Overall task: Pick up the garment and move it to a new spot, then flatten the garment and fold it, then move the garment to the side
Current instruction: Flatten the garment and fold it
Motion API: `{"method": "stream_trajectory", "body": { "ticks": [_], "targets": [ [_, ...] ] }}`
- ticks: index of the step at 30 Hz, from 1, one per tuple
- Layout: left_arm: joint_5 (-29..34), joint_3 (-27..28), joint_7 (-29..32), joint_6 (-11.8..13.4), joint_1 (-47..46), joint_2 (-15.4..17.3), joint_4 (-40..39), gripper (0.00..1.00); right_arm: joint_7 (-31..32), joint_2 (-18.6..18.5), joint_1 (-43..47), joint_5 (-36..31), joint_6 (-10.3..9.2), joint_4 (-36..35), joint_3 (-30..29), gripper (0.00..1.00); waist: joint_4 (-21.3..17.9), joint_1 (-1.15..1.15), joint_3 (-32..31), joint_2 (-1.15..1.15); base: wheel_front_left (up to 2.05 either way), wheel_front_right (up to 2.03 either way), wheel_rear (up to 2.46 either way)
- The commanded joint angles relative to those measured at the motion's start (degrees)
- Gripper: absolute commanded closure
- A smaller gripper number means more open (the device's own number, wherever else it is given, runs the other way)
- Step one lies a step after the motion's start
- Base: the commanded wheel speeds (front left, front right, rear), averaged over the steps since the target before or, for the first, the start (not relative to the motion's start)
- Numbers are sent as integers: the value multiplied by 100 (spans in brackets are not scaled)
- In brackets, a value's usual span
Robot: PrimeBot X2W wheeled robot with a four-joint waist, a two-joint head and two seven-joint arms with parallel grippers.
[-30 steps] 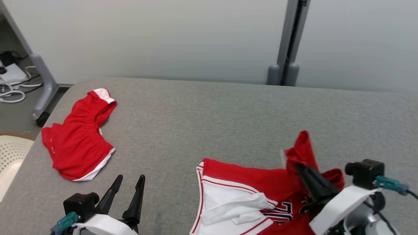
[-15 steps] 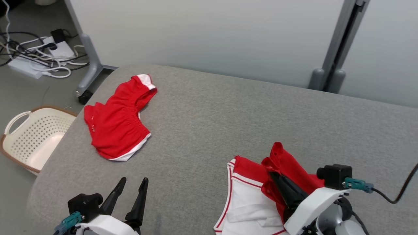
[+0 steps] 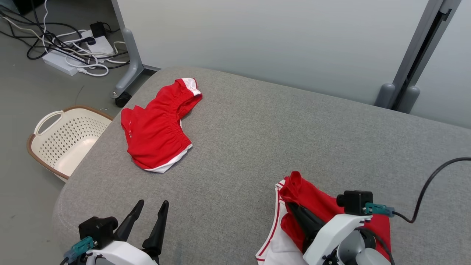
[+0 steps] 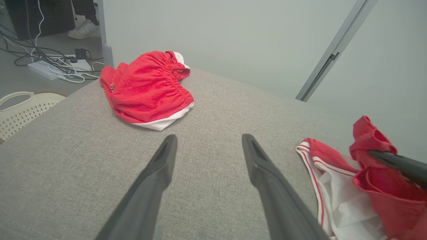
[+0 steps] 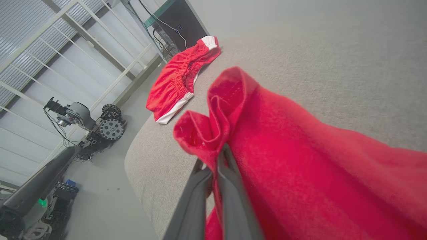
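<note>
While right gripper (image 3: pixel 292 208) pinches red garment (image 3: pixel 316 200), left gripper (image 3: pixel 152 203) hovers spread over table (image 3: pixel 276 129) (shorts (image 3: pixel 156 129) lie apart).

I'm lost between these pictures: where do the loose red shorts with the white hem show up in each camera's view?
Head view: shorts left of centre, near the left edge of the grey table.
Left wrist view: shorts upper left, beyond the open left gripper.
Right wrist view: shorts upper middle, beyond the jersey.
Shared landmark: that red jersey, pinched by the right gripper.
</note>
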Motion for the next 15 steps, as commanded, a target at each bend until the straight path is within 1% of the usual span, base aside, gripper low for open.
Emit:
{"method": "stream_trajectory", "body": {
  "ticks": [1, 2, 3, 6, 9, 15],
  "targets": [
    [-16, 11, -4, 10, -62, 47, -12, 0, -62, -8, -93, 60, 4, 125, 70, 88, 12, 0, 5, 0, 0, 0, 0],
    [-22, 13, -3, 13, -61, 51, -12, 0, -79, -3, -130, 80, 4, 198, 118, 53, 11, 0, 6, 0, 0, 0, 0],
    [-27, 16, -4, 19, -60, 54, -11, 0, -95, 0, -164, 97, 4, 267, 158, 0, 7, 0, 7, 0, 0, 0, 0],
    [-32, 16, 8, 39, -33, 66, -17, 0, -147, 14, -245, 162, 4, 376, 275, 0, -49, 0, -7, 0, 0, 0, 0],
    [-25, 0, 19, 60, 2, 76, -30, 0, -176, 19, -249, 403, 4, 228, 384, 0, -162, 0, -52, 0, 0, 0, 0],
    [-38, -8, 41, 96, 91, 103, -75, 0, -288, -248, -150, 742, 4, -297, 418, 0, -525, 0, -183, 0, 0, 0, 0]
  ]
}}
